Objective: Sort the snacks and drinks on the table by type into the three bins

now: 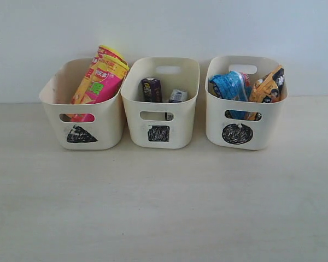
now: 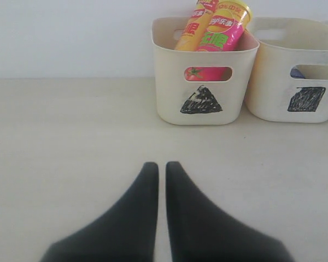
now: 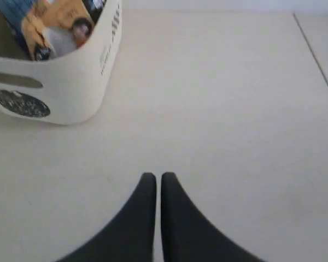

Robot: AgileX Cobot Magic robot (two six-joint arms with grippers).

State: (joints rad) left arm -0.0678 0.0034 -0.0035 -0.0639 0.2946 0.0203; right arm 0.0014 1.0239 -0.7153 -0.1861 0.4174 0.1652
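Three cream bins stand in a row at the back of the table (image 1: 164,207). The triangle bin (image 1: 82,134) holds the yellow-red canister (image 1: 85,82) and the pink-yellow canister (image 1: 105,82), both leaning. In the square bin (image 1: 159,134) stand the dark purple carton (image 1: 151,89) and the white-and-blue carton (image 1: 178,96). The circle bin (image 1: 238,134) holds the blue bag (image 1: 228,86) and the orange-black bag (image 1: 268,86). Neither gripper shows in the exterior view. My left gripper (image 2: 162,165) is shut and empty over bare table, short of the triangle bin (image 2: 202,103). My right gripper (image 3: 156,176) is shut and empty beside the circle bin (image 3: 71,87).
A plain pale wall rises behind the bins. In the right wrist view a thin seam (image 3: 317,57) crosses the table surface off to one side. The square bin (image 2: 300,101) sits close beside the triangle bin in the left wrist view.
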